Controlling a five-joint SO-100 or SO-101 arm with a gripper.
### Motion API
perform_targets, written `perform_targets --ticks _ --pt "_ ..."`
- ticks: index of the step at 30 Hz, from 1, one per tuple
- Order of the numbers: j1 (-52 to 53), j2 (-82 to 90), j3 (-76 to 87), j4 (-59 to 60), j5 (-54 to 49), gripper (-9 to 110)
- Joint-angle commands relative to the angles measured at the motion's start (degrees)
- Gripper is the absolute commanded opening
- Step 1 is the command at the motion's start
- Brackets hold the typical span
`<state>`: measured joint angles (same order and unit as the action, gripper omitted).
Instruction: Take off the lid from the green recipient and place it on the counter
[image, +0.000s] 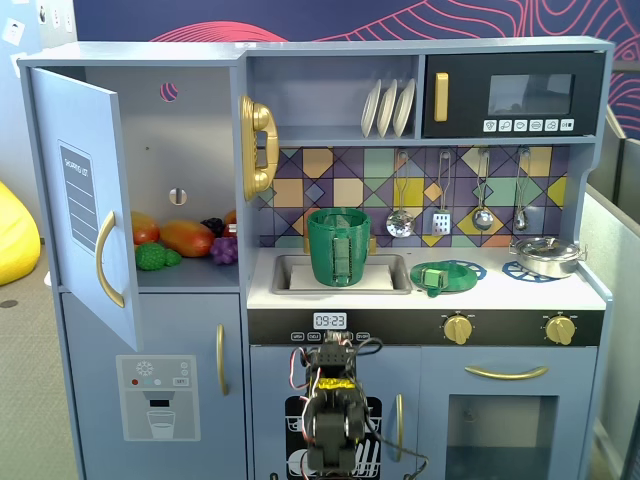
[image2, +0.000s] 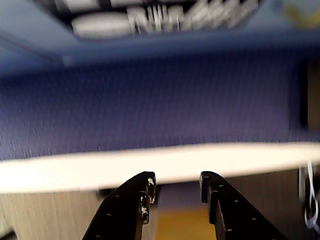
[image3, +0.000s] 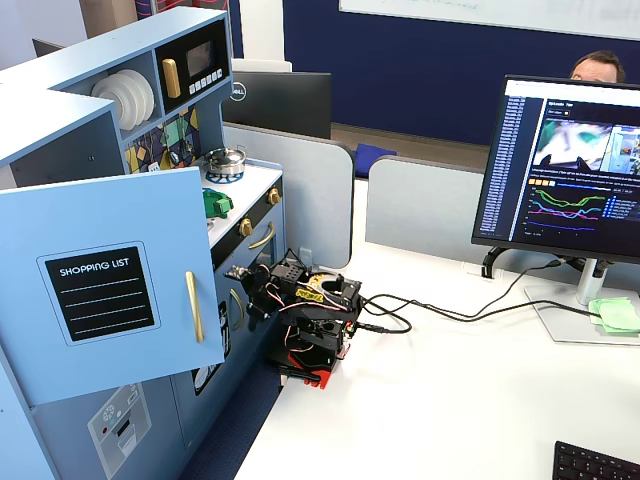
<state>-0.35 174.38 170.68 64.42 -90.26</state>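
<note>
Lid (image: 447, 277) flat on the white counter (image: 500, 291), right of the sink, apart from the uncovered green pot (image: 339, 247). End effector (image2: 176, 189) low, released, empty.

Lid (image: 446, 276) on counter (image: 500, 291), right of recipient (image: 339, 247)

We see a compact arm (image3: 310, 325) built of black plastic segments, with a red base piece at its foot and a yellow label across one joint (its text too small to read). Thin red, white and black wires loop around the joints. The claw (image2: 176, 190) has two black fingers (image2: 225, 210) dotted with small screw holes.
</note>
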Motion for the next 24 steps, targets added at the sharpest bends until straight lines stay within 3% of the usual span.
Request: perform_targets --ticks 1,11,24 --pt "0.26 4.39 0.70 8.26 -0.53 0" --pt "3.08 7.65 0.97 23.47 1.93 1" --pt "1.05 7.73 0.97 23.38 3.78 1"
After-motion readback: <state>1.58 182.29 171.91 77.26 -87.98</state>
